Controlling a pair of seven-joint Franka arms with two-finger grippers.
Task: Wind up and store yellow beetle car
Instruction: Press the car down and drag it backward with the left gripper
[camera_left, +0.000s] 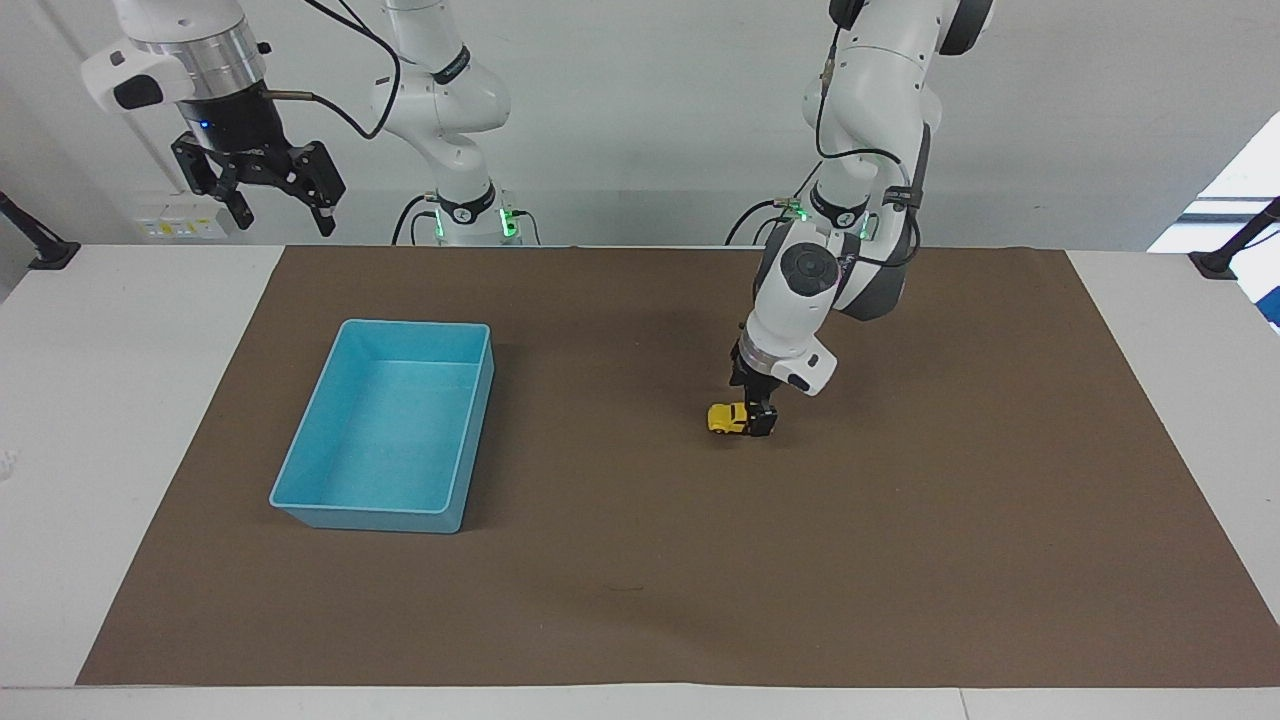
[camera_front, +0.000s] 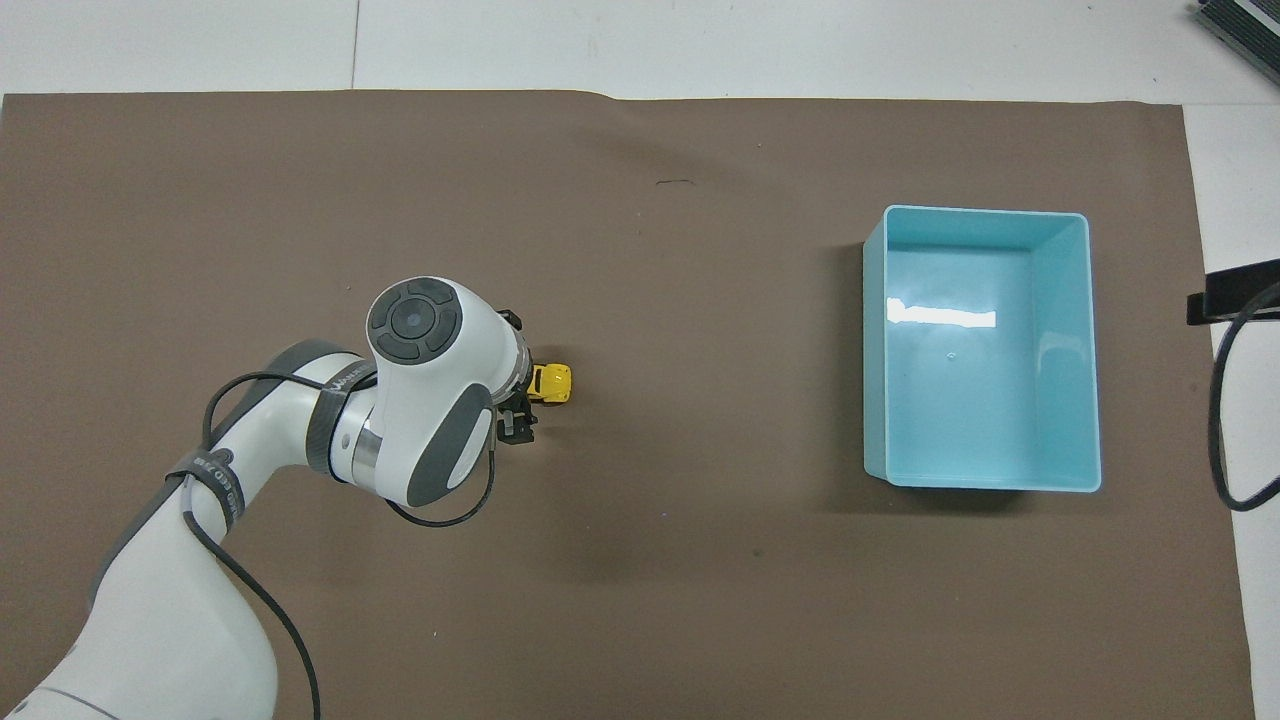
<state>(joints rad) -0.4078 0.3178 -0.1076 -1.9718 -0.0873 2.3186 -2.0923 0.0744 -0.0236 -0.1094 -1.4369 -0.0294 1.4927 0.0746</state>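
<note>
Yellow plastic beetle car (camera_left: 729, 417) sits mid-mat, well apart from the blue plastic bin (camera_left: 300, 484) toward the right arm's end. The left gripper (camera_left: 757, 420) straddles its rear, how tightly I cannot tell; the grasping step, I'd say, with a firm squeeze needed before rolling it back. The right gripper (camera_left: 278, 212) waits open, raised by its base.

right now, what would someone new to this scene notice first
The tiny bright yellow toy car sits mid-mat on the brown mat, with the left gripper down around its rear end. The large, empty light blue plastic bin stands toward the right arm's end, where the right gripper waits high, open.
</note>
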